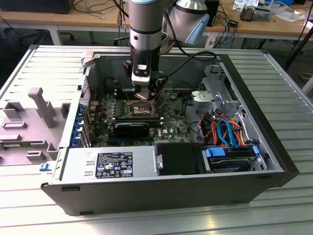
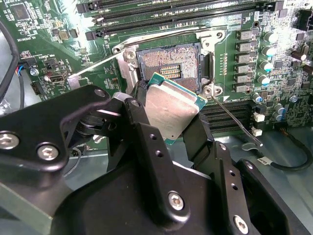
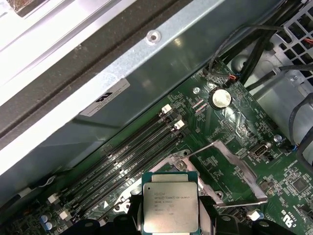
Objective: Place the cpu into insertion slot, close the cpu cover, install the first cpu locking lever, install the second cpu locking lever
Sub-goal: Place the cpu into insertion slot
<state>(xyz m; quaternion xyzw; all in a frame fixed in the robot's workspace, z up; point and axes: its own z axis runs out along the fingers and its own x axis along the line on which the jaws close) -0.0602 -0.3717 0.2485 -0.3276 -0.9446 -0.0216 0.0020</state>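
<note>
CPU (image 2: 171, 108): grey-topped square chip on a green carrier edge, clamped by two opposite edges between the black fingers of the gripper (image 2: 170, 116); the claw is narrowed onto it.
Position: hanging just above and partly over the insertion slot (image 2: 168, 61), apart from it, seemingly tilted against the socket plane in the second wrist view.
Insertion slot: contact field bare, silvery rim around it, set in the green motherboard (image 2: 44, 29) inside the open computer case (image 1: 146, 191).
CPU cover (image 3: 242, 169): appears swung up and clear of the socket.
Locking levers: two thin wire rods, one (image 2: 234, 117) and the other (image 2: 98, 66), both seemingly released, flanking the socket.
Hazards (judged): a tilted or offset descent could bend socket contacts; wrong corner orientation would stop seating; a weak edge grip could let the chip slip; a finger might snag the nearer lever.
</note>
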